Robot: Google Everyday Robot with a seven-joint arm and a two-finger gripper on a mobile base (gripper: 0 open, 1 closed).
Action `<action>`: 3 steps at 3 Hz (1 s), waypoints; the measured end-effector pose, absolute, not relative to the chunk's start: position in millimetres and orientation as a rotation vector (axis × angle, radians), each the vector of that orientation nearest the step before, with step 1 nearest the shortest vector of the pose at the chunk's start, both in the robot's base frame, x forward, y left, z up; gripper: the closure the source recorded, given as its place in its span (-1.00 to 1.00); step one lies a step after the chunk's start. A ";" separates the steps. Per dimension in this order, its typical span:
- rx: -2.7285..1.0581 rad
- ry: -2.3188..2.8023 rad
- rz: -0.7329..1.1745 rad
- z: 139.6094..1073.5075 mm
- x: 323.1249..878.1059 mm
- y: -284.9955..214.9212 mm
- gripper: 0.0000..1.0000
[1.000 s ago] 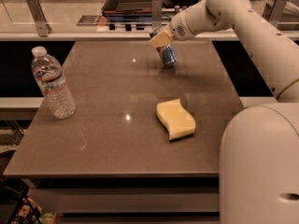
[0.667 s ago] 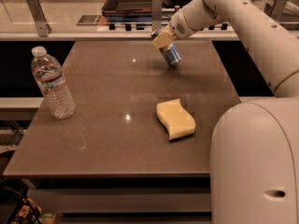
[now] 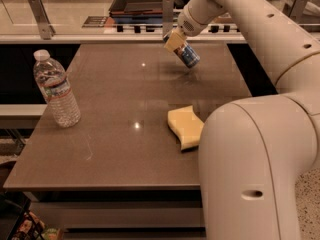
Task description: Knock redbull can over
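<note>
The redbull can (image 3: 189, 55), blue and silver, stands tilted at the far right part of the brown table (image 3: 120, 114), its top leaning to the left and its base toward the right. My gripper (image 3: 174, 41) is at the can's upper end, touching it, with the pale arm reaching in from the upper right.
A clear water bottle (image 3: 56, 90) with a white cap stands upright at the table's left edge. A yellow sponge (image 3: 185, 127) lies near the middle right. My arm's big white body (image 3: 255, 174) fills the lower right. A counter with a dark tray (image 3: 142, 1) runs behind the table.
The can has tipped further, its base swung right, and the gripper has barely moved. Bottle and sponge have not moved.
</note>
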State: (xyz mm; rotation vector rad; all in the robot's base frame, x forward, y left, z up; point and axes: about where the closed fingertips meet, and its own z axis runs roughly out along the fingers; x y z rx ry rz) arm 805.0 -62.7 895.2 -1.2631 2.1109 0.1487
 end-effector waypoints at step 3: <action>-1.345 2.129 0.249 839.0 824.6 -25.2 1.00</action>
